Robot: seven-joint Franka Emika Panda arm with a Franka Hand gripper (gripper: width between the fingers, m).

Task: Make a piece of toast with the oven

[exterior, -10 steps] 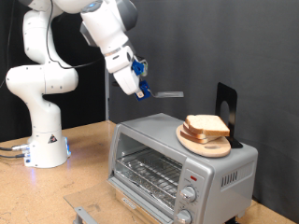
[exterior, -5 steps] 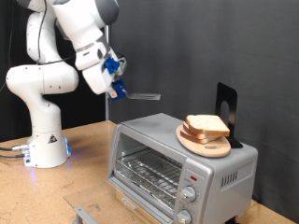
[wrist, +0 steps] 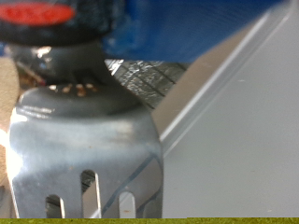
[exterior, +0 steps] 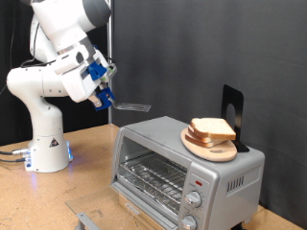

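The silver-grey oven (exterior: 230, 172) stands on the wooden table at the exterior view's lower right, with its wire rack (exterior: 153, 177) showing in the front. On its top lies a round wooden plate (exterior: 203, 147) with a stack of pale bread slices (exterior: 212, 128); I cannot tell which one is the piece of toast. My gripper (exterior: 103, 89), with blue fingers, is shut on a metal spatula (exterior: 134, 104). It hangs in the air to the left of the oven, above its top left corner. The flat blade points towards the bread, well short of it. In the wrist view the slotted spatula blade (wrist: 84, 159) fills the foreground.
A black upright stand (exterior: 230, 107) sits on the oven top behind the plate. The robot's white base (exterior: 43, 144) stands at the left on the table. A grey metal part (exterior: 86, 219) lies at the bottom edge in front of the oven. A black backdrop closes the rear.
My arm has swung to the exterior view's left and slightly down, carrying the spatula away from the bread. The plate, bread and oven have not moved.
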